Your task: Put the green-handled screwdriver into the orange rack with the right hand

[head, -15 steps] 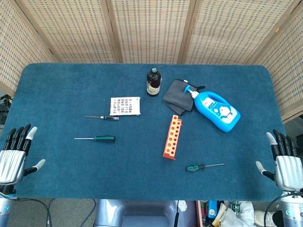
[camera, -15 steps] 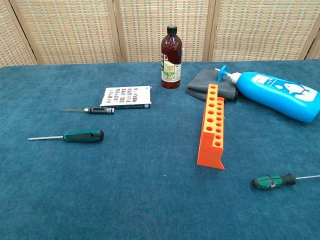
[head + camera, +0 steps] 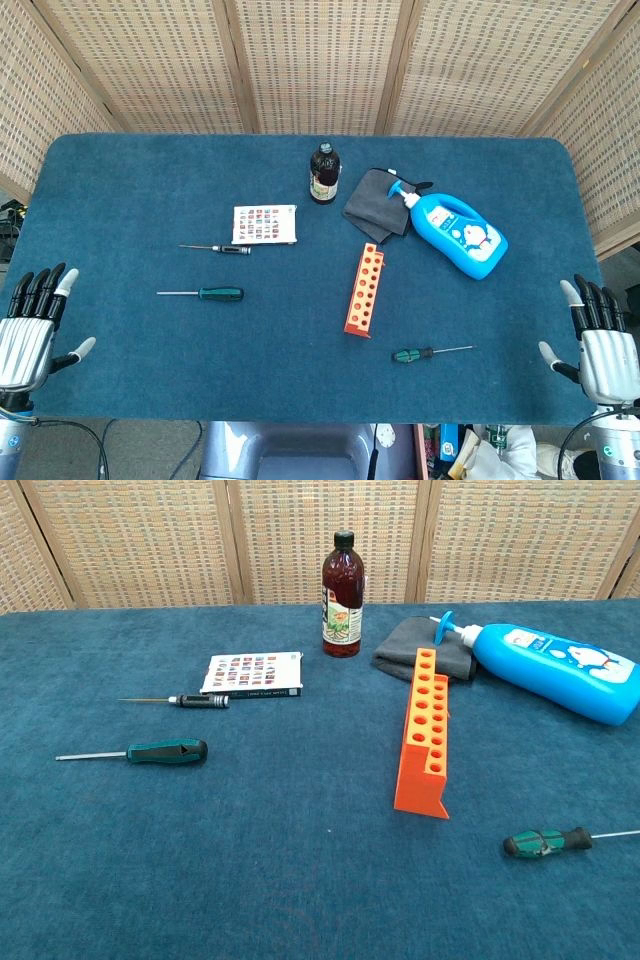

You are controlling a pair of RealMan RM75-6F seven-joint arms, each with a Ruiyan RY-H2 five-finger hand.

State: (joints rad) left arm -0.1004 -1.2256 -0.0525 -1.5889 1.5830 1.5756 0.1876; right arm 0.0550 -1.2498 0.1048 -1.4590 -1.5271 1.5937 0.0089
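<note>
Since the earlier frame neither hand has shifted; everything on the table lies as it did. The green-handled screwdriver [image 3: 412,354] lies flat on the blue table [image 3: 150,200] near the front edge, handle to the left and thin shaft pointing right, just beside and in front of the near end of the orange rack [image 3: 364,289] but apart from it. The rack stands with its rows of holes facing up, running away from the robot. The right hand holds nothing, fingers straight and apart, well apart from the screwdriver. The left hand [image 3: 30,330] is likewise spread and empty at the near left edge. A second green-handled screwdriver [image 3: 212,293] lies left of the rack, with a thin black precision screwdriver [image 3: 225,248] behind it and a small printed card box [image 3: 265,223] beyond that. Further back stand a dark bottle [image 3: 323,175], a grey cloth [image 3: 373,203], and a blue spray bottle [image 3: 455,233] lying on its side.
</note>
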